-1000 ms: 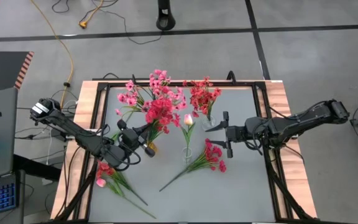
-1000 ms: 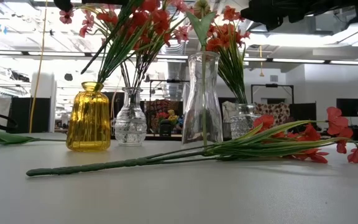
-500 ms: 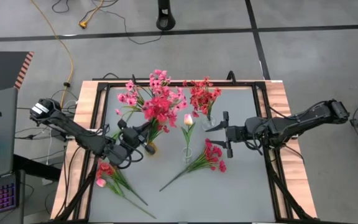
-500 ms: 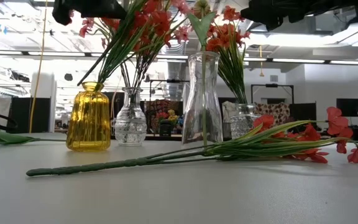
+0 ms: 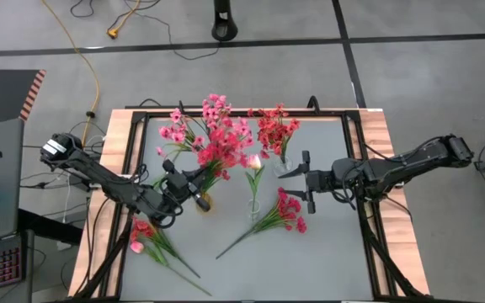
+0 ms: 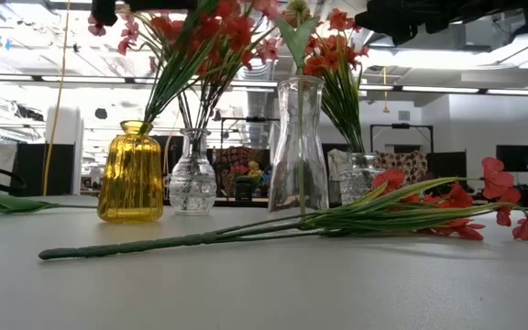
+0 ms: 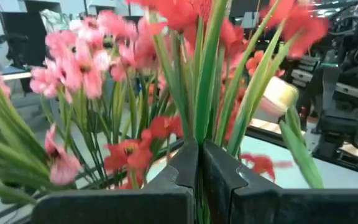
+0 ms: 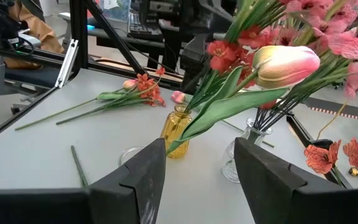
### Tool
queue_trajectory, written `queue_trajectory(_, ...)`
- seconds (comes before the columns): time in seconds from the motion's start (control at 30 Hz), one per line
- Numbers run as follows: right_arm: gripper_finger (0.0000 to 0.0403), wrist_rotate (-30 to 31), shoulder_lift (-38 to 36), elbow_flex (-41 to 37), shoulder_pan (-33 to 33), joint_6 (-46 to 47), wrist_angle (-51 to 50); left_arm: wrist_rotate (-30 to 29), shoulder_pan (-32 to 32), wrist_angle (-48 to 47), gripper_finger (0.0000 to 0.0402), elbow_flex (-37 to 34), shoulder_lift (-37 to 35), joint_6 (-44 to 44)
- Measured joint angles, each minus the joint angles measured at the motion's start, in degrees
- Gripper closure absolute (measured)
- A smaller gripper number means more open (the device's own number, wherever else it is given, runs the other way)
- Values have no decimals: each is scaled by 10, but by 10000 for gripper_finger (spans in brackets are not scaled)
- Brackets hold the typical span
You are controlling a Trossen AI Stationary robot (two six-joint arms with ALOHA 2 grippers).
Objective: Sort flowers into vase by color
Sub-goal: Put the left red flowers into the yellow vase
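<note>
Grey desk (image 5: 327, 244): left pincer (image 5: 199, 178) clamps red sprig (image 5: 217, 151) over yellow vase (image 6: 131, 172); right pincer (image 5: 305, 178) wide, empty.

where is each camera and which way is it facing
High: overhead, straight down; both arms, left gripper at the yellow glass vase.
Low: table height, level; yellow vase, lying red sprig.
Left wrist: shut fingers on stems.
Right wrist: open fingers, pale pink tulip.
All but the left wrist view share the vase.
</note>
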Motion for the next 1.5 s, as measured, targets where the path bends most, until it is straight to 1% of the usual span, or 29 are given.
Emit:
queue_trajectory(0.13,184,0,0,0,0,0,0,-1,5,1,401,-11,0,-28)
queue_trajectory(0.37,184,0,0,0,0,0,6,0,5,4,401,-11,0,-21)
queue_trajectory(0.5,184,0,0,0,0,0,38,25,5,8,401,-11,0,-20)
queue_trajectory(0.63,184,0,0,0,0,0,75,38,5,34,401,-11,0,4)
queue_trajectory(0.83,184,-1,2,0,0,0,81,77,5,118,401,-11,0,87)
queue_trajectory(0.97,184,-1,20,0,0,0,101,113,5,162,401,-11,0,124)
queue_trajectory(1.1,184,-1,51,0,0,0,142,152,5,186,401,-11,0,143)
queue_trajectory(1.33,184,-1,99,0,0,0,223,208,5,219,401,-11,0,151)
queue_trajectory(1.5,184,-2,118,0,0,0,270,234,5,246,401,-11,0,175)
